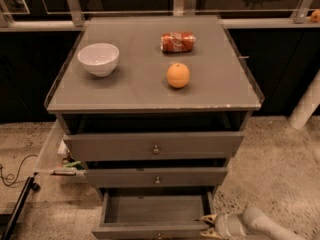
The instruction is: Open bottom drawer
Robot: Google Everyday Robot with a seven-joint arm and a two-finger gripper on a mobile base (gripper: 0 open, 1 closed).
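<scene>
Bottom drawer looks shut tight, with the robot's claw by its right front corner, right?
Not shut: the camera view shows the bottom drawer pulled out, its inside exposed. The gripper is indeed by its right front corner.
</scene>
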